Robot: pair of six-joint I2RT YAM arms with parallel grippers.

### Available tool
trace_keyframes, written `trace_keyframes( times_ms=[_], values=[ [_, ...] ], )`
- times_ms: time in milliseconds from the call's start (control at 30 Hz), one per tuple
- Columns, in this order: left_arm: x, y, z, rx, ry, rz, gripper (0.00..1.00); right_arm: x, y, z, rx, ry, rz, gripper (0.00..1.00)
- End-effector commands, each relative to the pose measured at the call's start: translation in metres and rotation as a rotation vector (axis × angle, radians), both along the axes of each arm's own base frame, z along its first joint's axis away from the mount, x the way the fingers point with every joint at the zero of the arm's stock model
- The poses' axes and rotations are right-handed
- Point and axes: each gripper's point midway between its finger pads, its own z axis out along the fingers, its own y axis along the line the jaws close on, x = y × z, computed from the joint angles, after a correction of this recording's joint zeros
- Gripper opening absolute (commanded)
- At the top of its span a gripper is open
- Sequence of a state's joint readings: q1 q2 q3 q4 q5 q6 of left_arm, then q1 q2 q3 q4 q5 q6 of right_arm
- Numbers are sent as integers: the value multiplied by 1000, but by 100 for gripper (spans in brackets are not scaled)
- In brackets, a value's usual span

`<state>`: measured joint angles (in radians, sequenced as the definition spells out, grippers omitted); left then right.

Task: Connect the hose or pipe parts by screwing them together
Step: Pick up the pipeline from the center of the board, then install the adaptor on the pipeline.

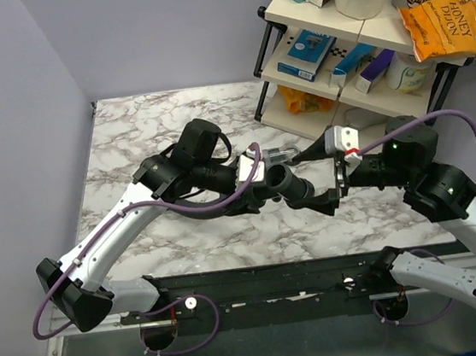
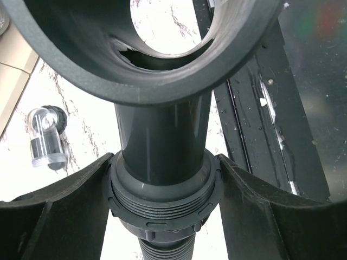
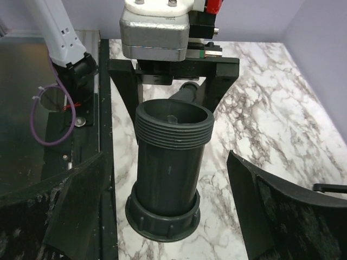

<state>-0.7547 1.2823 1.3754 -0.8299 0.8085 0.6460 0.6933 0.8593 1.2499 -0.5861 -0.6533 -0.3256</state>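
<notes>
The left gripper (image 2: 165, 162) is clamped on the black fitting (image 3: 169, 168). In its wrist view both fingers (image 2: 70, 200) press against the threaded ring at one end of that part. A short ribbed stretch of hose (image 2: 162, 250) shows just below the ring at the bottom edge of the frame. The fitting's other end, a wide open mouth, fills the top of the same view.

From above, the fitting sits at the centre of the frame, held off the marble table (image 1: 172, 125). It slants from the left gripper down and right towards the right gripper (image 1: 339, 180).

The right gripper is spread wide. In its own view its fingers stand in the lower left and lower right corners. The fitting stands between them, clear of both, with its threaded rim nearest the camera and the collar nut lower in the frame.

A clear end piece (image 2: 46, 138) lies on the table at the left of the left wrist view, apart from the fitting. In the top view it is just above the left gripper.

A shelf (image 1: 323, 22) with boxes and a snack bag (image 1: 449, 29) fills the upper right of the top view.
</notes>
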Motion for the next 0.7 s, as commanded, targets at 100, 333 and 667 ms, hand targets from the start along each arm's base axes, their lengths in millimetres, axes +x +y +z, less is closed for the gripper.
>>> trace_keyframes(
  times_ms=[100,333,667],
  values=[
    [5,-2,13,-45,-100,3,0,9,20,-11,-1,120,34,97],
    [30,-6,17,-49,-184,105,0,16,27,-19,15,225,-3,62],
    [73,-1,36,-71,-357,292,0,41,23,-23,94,442,-242,13]
  ],
)
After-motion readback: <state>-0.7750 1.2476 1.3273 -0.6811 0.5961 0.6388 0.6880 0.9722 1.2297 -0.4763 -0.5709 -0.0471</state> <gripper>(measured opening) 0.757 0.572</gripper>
